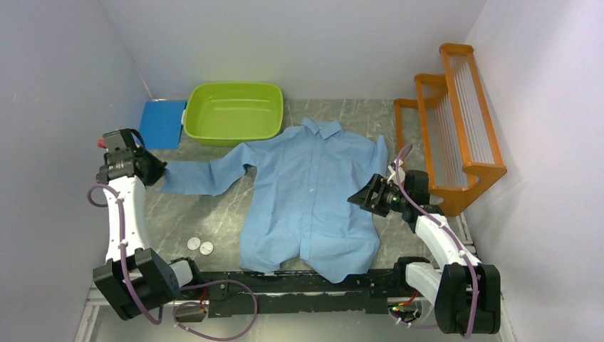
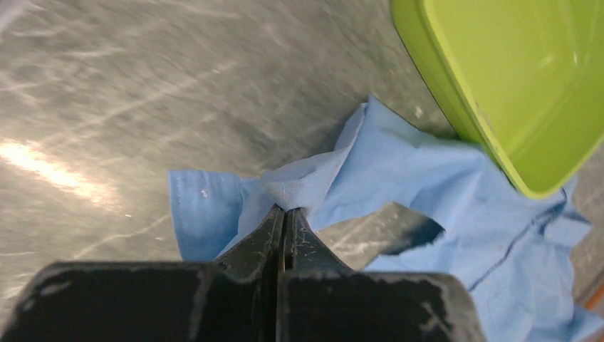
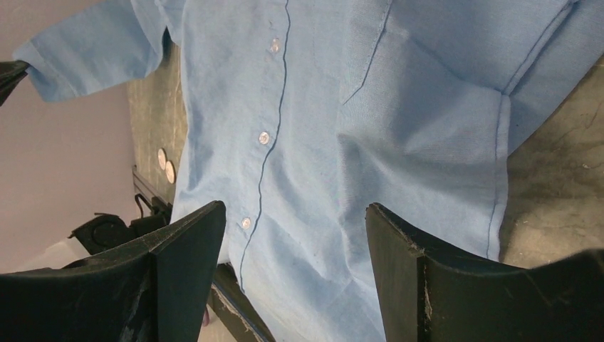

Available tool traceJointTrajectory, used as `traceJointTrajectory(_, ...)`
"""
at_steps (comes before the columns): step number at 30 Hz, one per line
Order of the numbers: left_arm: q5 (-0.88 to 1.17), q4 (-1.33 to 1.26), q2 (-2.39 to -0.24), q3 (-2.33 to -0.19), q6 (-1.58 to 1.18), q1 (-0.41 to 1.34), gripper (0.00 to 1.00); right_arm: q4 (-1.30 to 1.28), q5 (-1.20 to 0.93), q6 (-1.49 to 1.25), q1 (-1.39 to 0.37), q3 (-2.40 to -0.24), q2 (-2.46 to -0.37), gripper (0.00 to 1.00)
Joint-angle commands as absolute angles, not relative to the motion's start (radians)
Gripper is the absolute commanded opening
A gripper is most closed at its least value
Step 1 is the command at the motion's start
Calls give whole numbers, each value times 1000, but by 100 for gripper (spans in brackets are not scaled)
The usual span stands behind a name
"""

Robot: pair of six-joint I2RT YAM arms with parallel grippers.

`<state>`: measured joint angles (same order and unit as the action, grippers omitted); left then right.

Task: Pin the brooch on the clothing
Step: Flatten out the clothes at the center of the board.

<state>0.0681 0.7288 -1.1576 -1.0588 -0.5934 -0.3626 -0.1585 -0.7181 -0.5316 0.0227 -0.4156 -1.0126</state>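
The clothing [image 1: 306, 192], a light blue button-up shirt, lies flat on the grey table with its collar toward the back. Its left sleeve [image 1: 203, 178] stretches out to my left gripper [image 1: 162, 171]. In the left wrist view that gripper [image 2: 286, 209] is shut on a fold of the sleeve cloth [image 2: 313, 178] near the cuff. My right gripper [image 1: 360, 197] hovers open over the shirt's right side. In the right wrist view its fingers [image 3: 295, 206] stand wide apart above the shirt front [image 3: 320, 107], holding nothing. Two small round whitish discs [image 1: 200, 246], which look like the brooch, lie left of the hem.
A green tub [image 1: 196, 121] stands at the back, close to the sleeve [image 2: 456, 92]. A blue pad [image 1: 162, 123] lies to the tub's left. An orange rack [image 1: 456, 121] stands along the right wall. The discs [image 3: 165, 165] also show in the right wrist view.
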Motion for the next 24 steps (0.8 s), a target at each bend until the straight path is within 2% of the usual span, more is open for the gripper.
traceJointTrajectory(1,5,755,-1172,-1136,-522,-454,3,-168,-713,-502,19,-456,-988,76)
traceJointTrajectory(6,2,734,-1184,-1165,-589,-547,3,-198,-684,-477,19,-470,-979,76)
traceJointTrajectory(12,-260,781,-1154,-1285,-585,-562,3,-259,-616,-432,19,-498,-955,76)
traceJointTrajectory(17,-430,748,-1108,-1287,-548,-562,7,-286,-573,-412,20,-513,-958,76)
traceJointTrajectory(18,-427,748,-1111,-1285,-549,-562,15,-291,-572,-407,20,-518,-959,76)
traceJointTrajectory(19,-411,747,-1112,-1282,-547,-562,45,-298,-572,-401,20,-523,-958,76)
traceJointTrajectory(20,-393,750,-1113,-1284,-552,-562,85,-305,-572,-397,20,-528,-956,76)
traceJointTrajectory(21,-360,755,-1112,-1286,-553,-562,93,-311,-571,-394,20,-533,-952,76)
traceJointTrajectory(24,-175,718,-1082,-1259,-506,-558,95,-310,-573,-398,20,-533,-933,76)
